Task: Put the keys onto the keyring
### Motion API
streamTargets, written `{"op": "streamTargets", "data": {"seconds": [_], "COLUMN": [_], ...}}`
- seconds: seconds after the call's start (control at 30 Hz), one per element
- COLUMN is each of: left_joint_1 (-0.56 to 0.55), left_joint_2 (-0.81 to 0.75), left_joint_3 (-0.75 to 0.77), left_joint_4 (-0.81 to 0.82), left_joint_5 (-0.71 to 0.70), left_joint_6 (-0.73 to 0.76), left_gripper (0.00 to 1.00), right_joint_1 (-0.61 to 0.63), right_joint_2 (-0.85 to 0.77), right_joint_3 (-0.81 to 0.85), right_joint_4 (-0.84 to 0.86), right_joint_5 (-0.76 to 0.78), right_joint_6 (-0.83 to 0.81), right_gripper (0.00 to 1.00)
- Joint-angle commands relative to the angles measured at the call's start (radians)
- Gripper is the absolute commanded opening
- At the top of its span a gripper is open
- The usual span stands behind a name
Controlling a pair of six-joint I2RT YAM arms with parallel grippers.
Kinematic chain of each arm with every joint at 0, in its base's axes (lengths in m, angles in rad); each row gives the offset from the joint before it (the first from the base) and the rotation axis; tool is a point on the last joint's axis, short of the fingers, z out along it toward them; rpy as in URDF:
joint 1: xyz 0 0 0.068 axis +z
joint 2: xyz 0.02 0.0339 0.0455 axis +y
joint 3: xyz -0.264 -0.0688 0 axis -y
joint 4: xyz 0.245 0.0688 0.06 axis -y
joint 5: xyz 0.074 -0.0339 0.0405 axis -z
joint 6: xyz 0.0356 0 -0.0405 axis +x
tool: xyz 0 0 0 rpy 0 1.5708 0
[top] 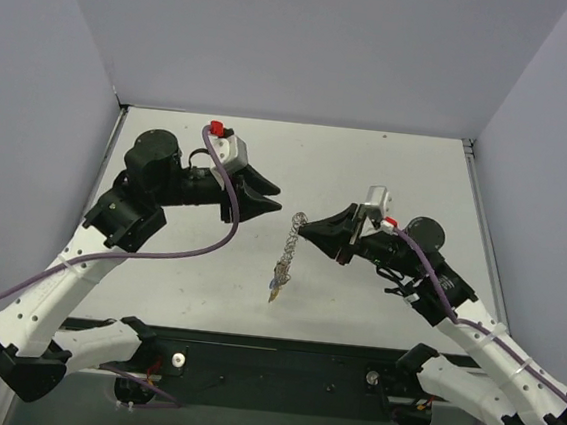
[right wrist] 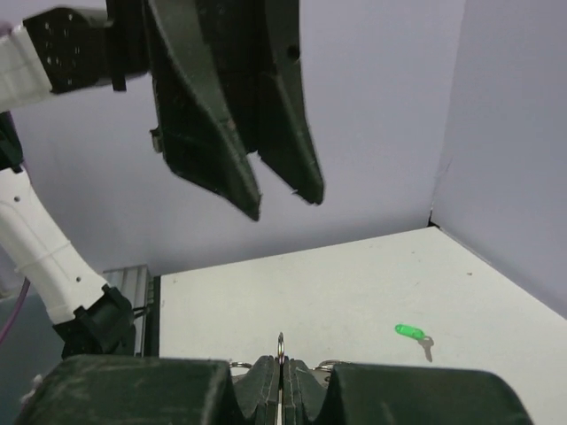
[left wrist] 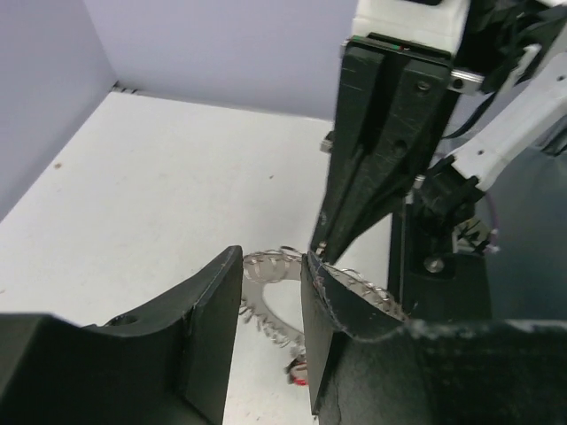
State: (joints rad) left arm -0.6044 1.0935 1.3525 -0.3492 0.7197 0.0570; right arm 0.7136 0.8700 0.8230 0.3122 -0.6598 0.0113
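Note:
The silvery coil-rimmed keyring [top: 288, 245] hangs edge-on above the table, and my right gripper [top: 305, 230] is shut on its upper rim. In the right wrist view the rim's thin edge [right wrist: 281, 345] pokes up between the closed jaws of that gripper [right wrist: 281, 361]. Small keys [top: 275, 292] dangle at the ring's lower end; one red head [left wrist: 301, 377] shows in the left wrist view. My left gripper [top: 280, 200] is open just left of the ring. Seen from its wrist, the left gripper [left wrist: 270, 261] has its jaws apart with the keyring [left wrist: 266, 270] just past the tips, unclamped. A green key [right wrist: 408, 331] lies loose on the table.
White table [top: 388, 172] with grey walls on three sides. The black base rail [top: 279, 368] runs along the near edge. The two grippers face each other closely over the table's middle.

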Motion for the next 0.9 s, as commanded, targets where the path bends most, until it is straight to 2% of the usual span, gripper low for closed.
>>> {"op": "streamTargets", "data": {"seconds": [0.0, 0.03, 0.1, 0.3, 0.87], "left_joint_1": [0.003, 0.003, 0.003, 0.002, -0.011], "left_joint_2": [-0.011, -0.009, 0.002, 0.04, 0.103], "left_joint_3": [-0.085, -0.099, -0.115, -0.099, -0.098], "left_joint_4": [0.335, 0.381, 0.424, 0.441, 0.487], "left_joint_5": [0.185, 0.199, 0.213, 0.247, 0.288], "left_joint_6": [-0.176, -0.204, -0.221, -0.235, -0.264], "left_gripper": [0.43, 0.43, 0.44, 0.44, 0.36], "right_joint_1": [-0.06, -0.077, -0.083, -0.085, -0.085], "right_joint_2": [-0.058, -0.058, -0.051, -0.025, 0.004], "right_joint_3": [-0.089, -0.1, -0.108, -0.097, -0.094], "right_joint_4": [0.445, 0.531, 0.591, 0.649, 0.697], "right_joint_5": [0.005, -0.001, -0.036, -0.081, -0.092], "right_joint_6": [0.194, 0.252, 0.28, 0.334, 0.372], "right_gripper": [0.0, 0.0, 0.0, 0.0, 0.0]}}
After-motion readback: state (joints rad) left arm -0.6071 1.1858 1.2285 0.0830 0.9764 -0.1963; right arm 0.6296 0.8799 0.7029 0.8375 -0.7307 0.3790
